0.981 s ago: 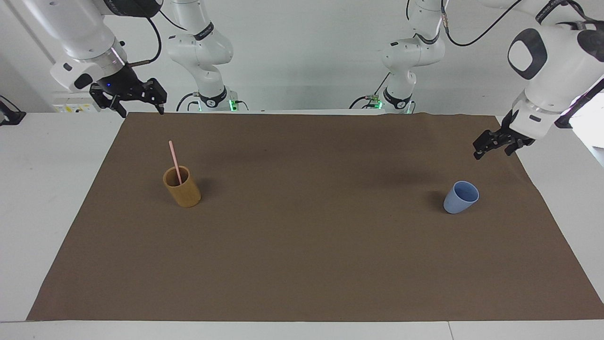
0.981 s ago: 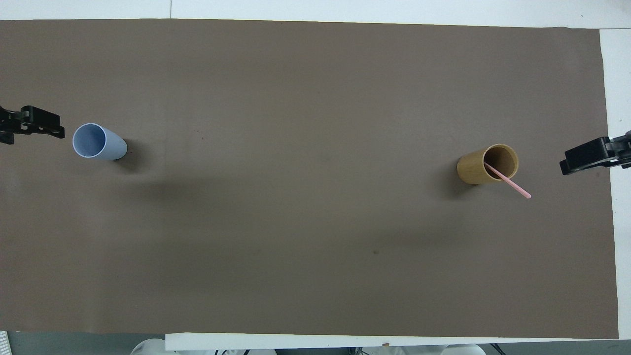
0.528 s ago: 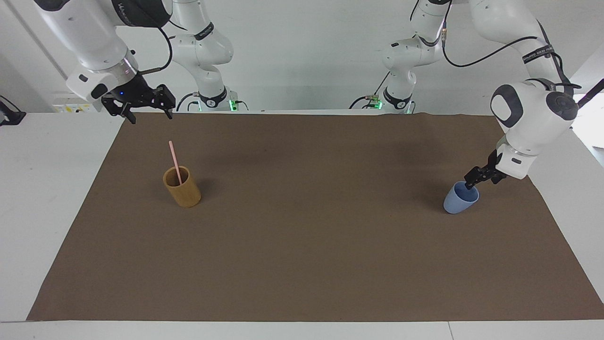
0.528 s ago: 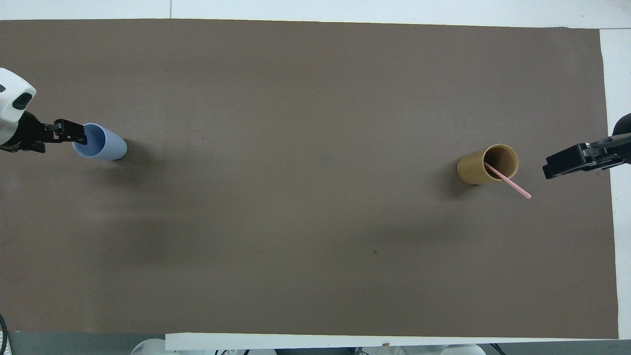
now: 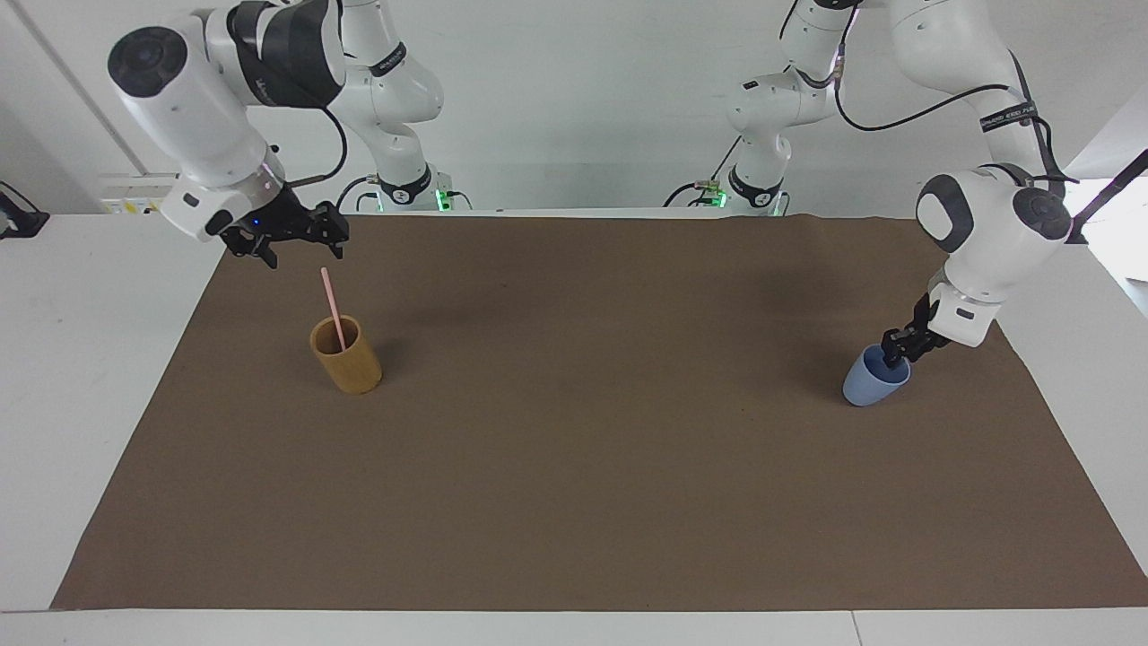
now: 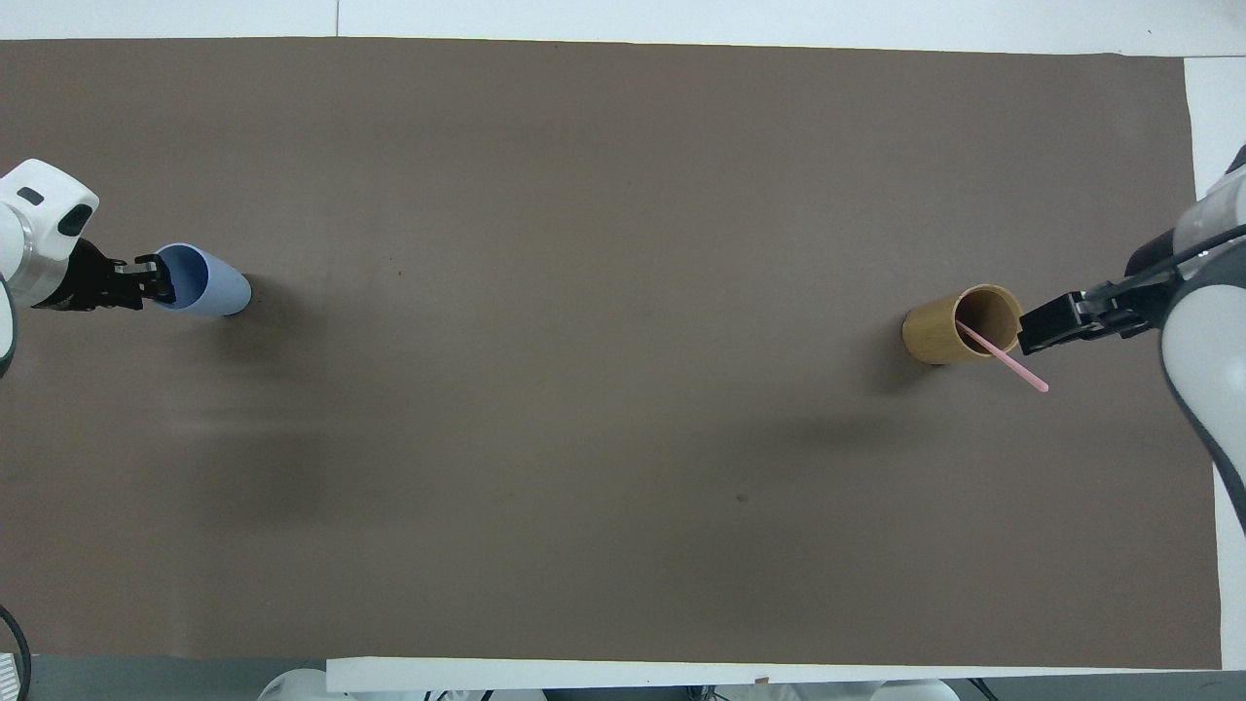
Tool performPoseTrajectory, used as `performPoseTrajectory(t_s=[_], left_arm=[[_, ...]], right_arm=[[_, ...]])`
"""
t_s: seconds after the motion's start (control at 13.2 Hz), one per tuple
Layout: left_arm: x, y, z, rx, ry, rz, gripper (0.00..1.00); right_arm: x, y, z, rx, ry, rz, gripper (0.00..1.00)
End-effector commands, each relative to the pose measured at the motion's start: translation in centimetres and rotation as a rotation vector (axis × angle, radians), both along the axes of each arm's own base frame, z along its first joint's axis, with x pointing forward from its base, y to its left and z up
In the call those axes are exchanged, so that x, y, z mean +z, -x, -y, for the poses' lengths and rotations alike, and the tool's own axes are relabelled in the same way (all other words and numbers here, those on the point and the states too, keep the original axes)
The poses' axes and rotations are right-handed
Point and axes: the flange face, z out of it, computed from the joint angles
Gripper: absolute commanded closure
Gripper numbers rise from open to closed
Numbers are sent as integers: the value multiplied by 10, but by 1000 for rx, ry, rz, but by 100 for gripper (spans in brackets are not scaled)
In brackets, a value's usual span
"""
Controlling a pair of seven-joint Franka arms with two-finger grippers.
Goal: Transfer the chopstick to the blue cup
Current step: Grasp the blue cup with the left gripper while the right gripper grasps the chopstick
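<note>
The tan cup (image 5: 346, 355) stands upright on the brown mat (image 5: 574, 467) toward the right arm's end of the desk (image 5: 90, 359). The chopstick (image 5: 333, 309) stands in it, its lower end inside, its upper part leaning out over the rim toward the robots' edge. The blue cup (image 5: 874, 377) stands toward the left arm's end of the desk, about as far from the robots as the tan cup, and it holds nothing but a gripper finger.

The left gripper (image 5: 900, 345) is at the blue cup's rim on the side toward that end of the desk, one finger inside the mouth and the other outside the wall, closing on the rim between them. The right gripper (image 5: 299, 235) hangs in the air with its fingers spread, over the mat just beside the chopstick's top and not touching it.

A second ago the left gripper hung spread in the air well above the mat, apart from the blue cup; since then it has come down onto the rim and begun to close on it. The right gripper has moved in from the mat's corner toward the chopstick. Both cups and the chopstick are where they were.
</note>
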Motion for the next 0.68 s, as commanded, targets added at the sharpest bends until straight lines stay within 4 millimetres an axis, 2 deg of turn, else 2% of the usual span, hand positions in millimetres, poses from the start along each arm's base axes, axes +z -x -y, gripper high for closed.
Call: performPoseTrajectory(t_s=[0.0, 0.15, 0.23, 0.3, 0.38, 0.45, 0.53, 0.6], left_arm=[[19, -12, 15, 18, 3, 7, 100], [39, -31, 103, 89, 14, 21, 100], [42, -26, 150, 97, 18, 24, 100], [43, -11, 204, 93, 20, 22, 100], [40, 9, 253, 108, 19, 16, 100], [40, 33, 295, 112, 15, 6, 100], [39, 57, 328, 150, 14, -6, 100], [34, 77, 349, 166, 17, -3, 100]], right_arm=[[-50, -13, 3, 14, -13, -81, 0], [-80, -10, 4, 23, -1, -149, 0], [-92, -3, 7, 38, 27, -180, 1], [-95, -1, 10, 46, 45, -190, 6], [-95, -1, 15, 60, 59, -191, 16], [-97, -1, 14, 68, 65, -193, 26], [-99, -1, 14, 70, 65, -196, 35], [-100, -1, 13, 72, 65, -199, 46]])
